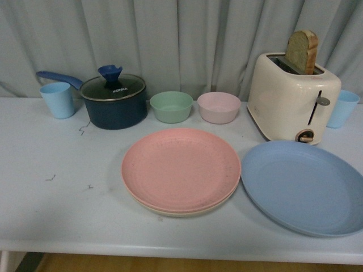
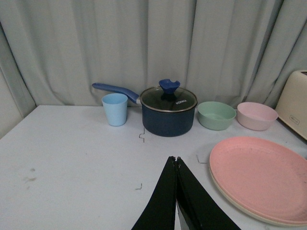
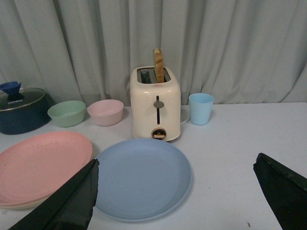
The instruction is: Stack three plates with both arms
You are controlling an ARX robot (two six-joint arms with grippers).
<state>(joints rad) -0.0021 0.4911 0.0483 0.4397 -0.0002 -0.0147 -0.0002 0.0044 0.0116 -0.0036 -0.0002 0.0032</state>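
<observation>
**Plates.** Three, all on the table.
- Pink plate point(image 1: 180, 169): sits squarely on the cream plate point(image 1: 182, 214), of which only a thin rim shows underneath. This pair lies in the middle of the table, towards the front edge, and appears to be the start of the stack.
- Blue plate point(image 1: 306, 187): lies flat and alone just to the right of the pair. Their rims are close, but whether they touch cannot be told. It is not yet stacked and is judged to be the one piece left to move.

**Grippers.** Neither shows in the front view.
- Left gripper point(image 2: 175, 159): fingers pressed together with nothing between them. It hangs over bare table to the left of the pink plate.
- Right gripper point(image 3: 176, 162): fingers spread wide and empty. It faces the blue plate but is still high above its rim.

**Other items,** in a row along the back, left to right:
- light blue cup point(image 1: 57, 100)
- dark blue pot point(image 1: 113, 105) with a glass lid and a long handle
- green bowl point(image 1: 171, 106)
- pink bowl point(image 1: 219, 107)
- cream toaster point(image 1: 292, 96) with a slice of bread point(image 1: 302, 52) standing up out of it
- second blue cup point(image 1: 342, 108), half hidden behind the toaster

All stand clear of the plates.

**Surface.** Pale blue-grey table point(image 1: 62, 192), matte, with a few small dark marks on its left half.

**Room.** Grey pleated curtain point(image 1: 187, 39) across the whole back. A strip of wood-toned floor shows below the table edge.
</observation>
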